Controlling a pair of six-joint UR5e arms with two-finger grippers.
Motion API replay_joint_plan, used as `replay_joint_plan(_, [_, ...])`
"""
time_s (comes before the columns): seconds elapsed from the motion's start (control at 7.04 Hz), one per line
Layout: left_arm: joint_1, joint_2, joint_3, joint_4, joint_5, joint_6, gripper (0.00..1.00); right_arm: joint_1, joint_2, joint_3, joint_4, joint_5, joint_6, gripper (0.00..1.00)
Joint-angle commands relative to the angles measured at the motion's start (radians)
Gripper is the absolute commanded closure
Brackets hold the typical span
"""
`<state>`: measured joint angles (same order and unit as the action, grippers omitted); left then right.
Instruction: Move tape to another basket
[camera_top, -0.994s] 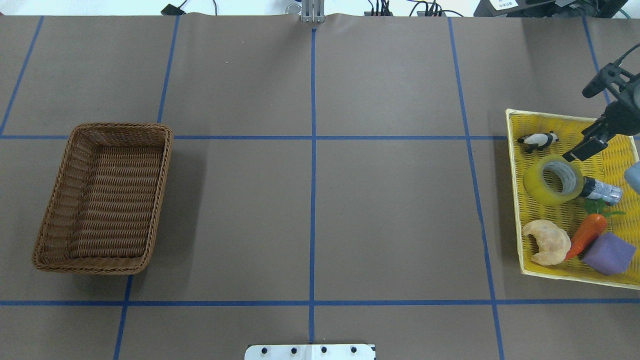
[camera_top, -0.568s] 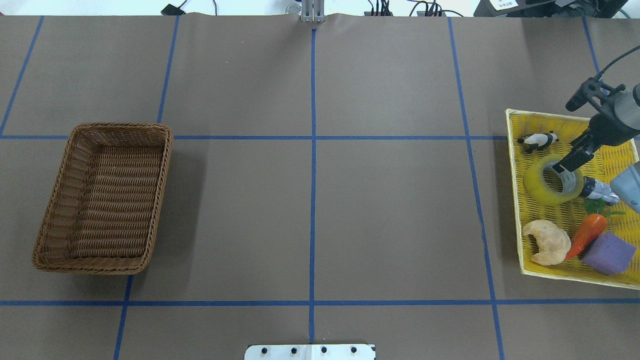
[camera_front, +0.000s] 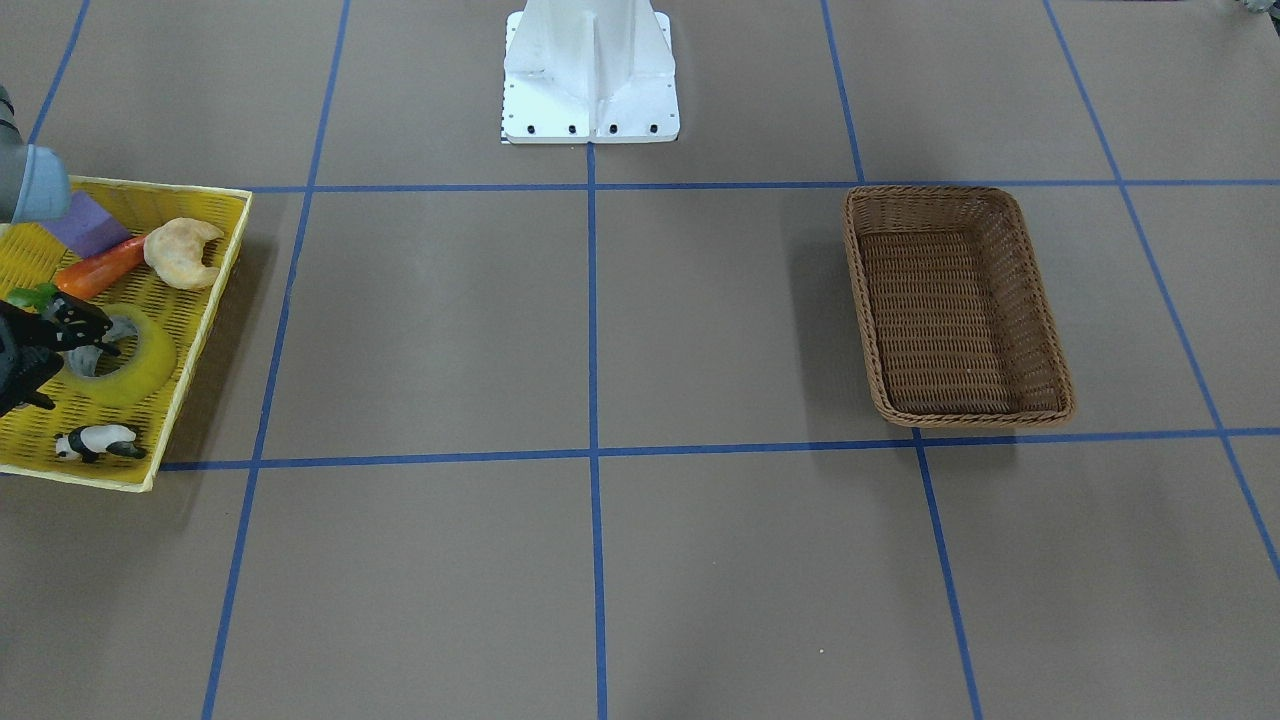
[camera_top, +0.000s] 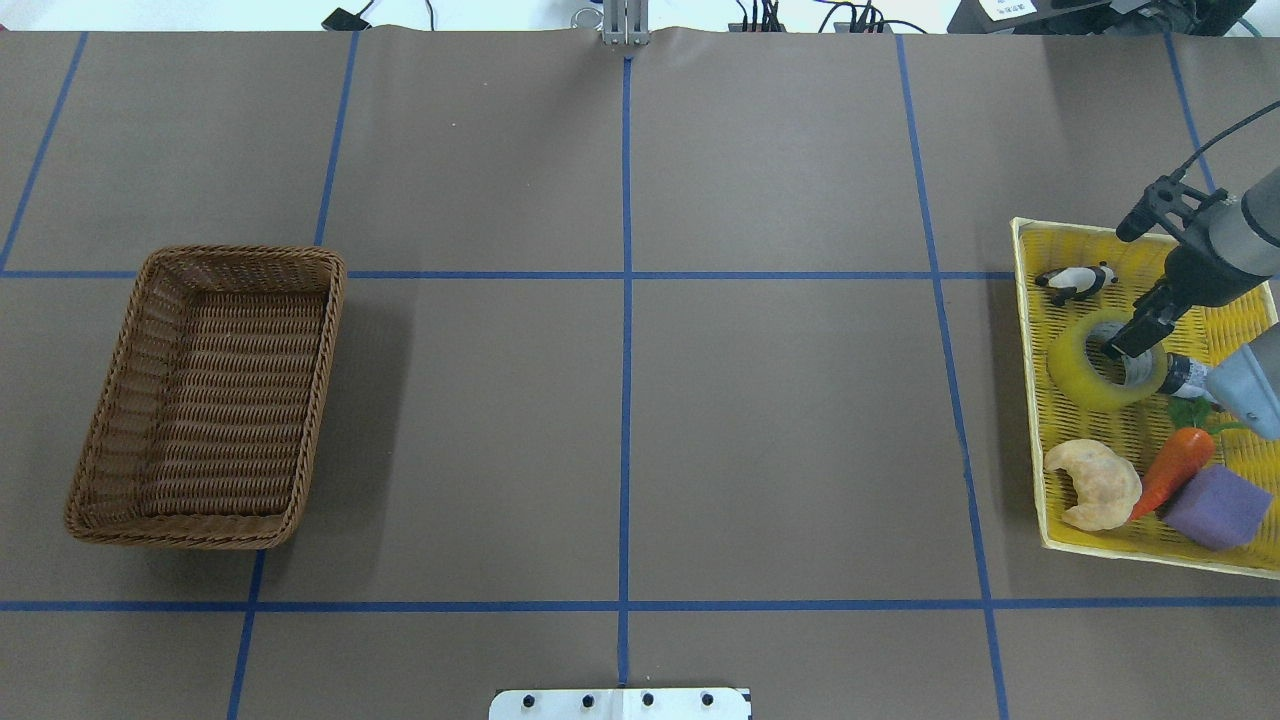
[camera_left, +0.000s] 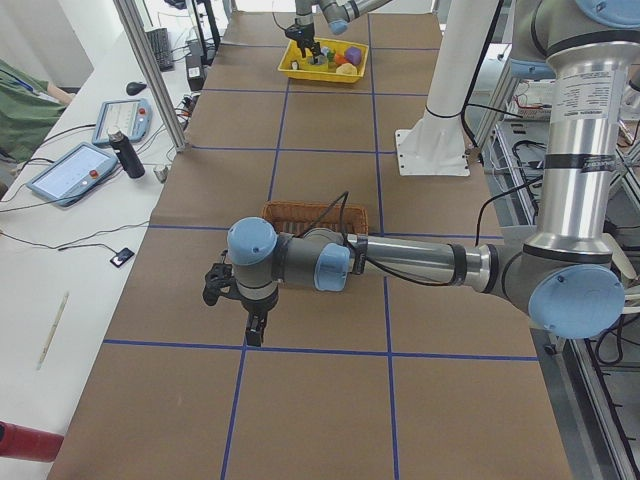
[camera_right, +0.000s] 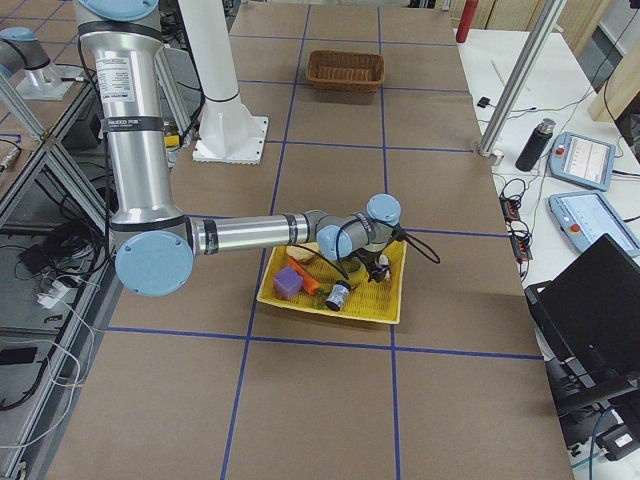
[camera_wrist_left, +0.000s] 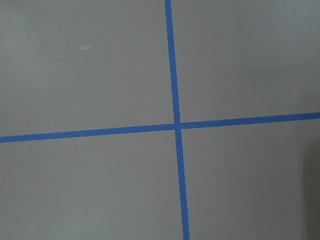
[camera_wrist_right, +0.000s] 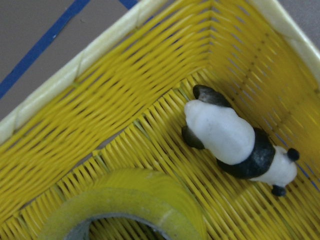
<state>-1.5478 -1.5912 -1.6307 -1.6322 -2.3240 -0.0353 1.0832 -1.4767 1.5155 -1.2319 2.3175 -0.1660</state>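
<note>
The yellow tape roll (camera_top: 1075, 375) lies flat in the yellow mesh tray (camera_top: 1030, 400) at the far right; it also shows in the front view (camera_front: 145, 365) and at the bottom of the right wrist view (camera_wrist_right: 135, 200). My right gripper (camera_top: 1125, 340) is low over the roll, open, with a finger tip inside its whitish core. The brown wicker basket (camera_top: 325, 370) stands empty at the far left. My left gripper (camera_left: 252, 328) shows only in the exterior left view, over bare table beyond the basket; I cannot tell whether it is open or shut.
The tray also holds a toy panda (camera_top: 1078, 282), a small cylinder (camera_top: 1185, 372) touching the roll, a croissant (camera_top: 1095, 485), a carrot (camera_top: 1175, 468) and a purple block (camera_top: 1215, 505). The robot's base plate (camera_top: 620, 703) sits at the near edge.
My right gripper has moved left and down from beside the tape, and its finger is now in the roll's core. The tape and the basket have not moved.
</note>
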Motion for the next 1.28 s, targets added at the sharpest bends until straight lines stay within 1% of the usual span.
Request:
replay_joint_plan(0.0, [0.000, -0.001, 0.000, 0.000, 0.000, -0.001, 0.01, -0.002, -0.001, -0.003, -0.003, -0.033, -0.003, 0.48])
replay_joint_plan(0.14, [0.000, -0.003, 0.000, 0.000, 0.000, -0.002, 0.01, -0.002, -0.001, -0.003, -0.001, -0.035, -0.003, 0.84])
replay_joint_plan(0.28, [0.000, -0.003, 0.000, 0.000, 0.000, -0.002, 0.01, -0.002, -0.002, -0.002, -0.001, -0.035, -0.003, 1.00])
replay_joint_plan(0.57, [0.000, -0.007, 0.002, 0.002, 0.000, -0.002, 0.01, 0.000, -0.002, 0.012, -0.003, -0.014, 0.006, 1.00])
replay_joint_plan(0.71, [0.000, -0.007, 0.005, 0.000, 0.000, -0.002, 0.01, 0.032, 0.002, 0.041, -0.020, 0.062, 0.014, 1.00])
replay_joint_plan(0.85, [0.000, -0.007, 0.005, 0.002, 0.000, -0.002, 0.01, 0.102, 0.027, 0.073, -0.073, 0.151, 0.014, 1.00])
replay_joint_plan(0.99, [0.000, -0.009, 0.011, 0.000, 0.000, -0.002, 0.01, 0.134, 0.045, 0.112, -0.128, 0.201, 0.014, 1.00])
replay_joint_plan(1.14, [0.000, -0.021, 0.017, 0.000, 0.000, -0.002, 0.01, 0.136, 0.065, 0.158, -0.173, 0.203, 0.041, 1.00])
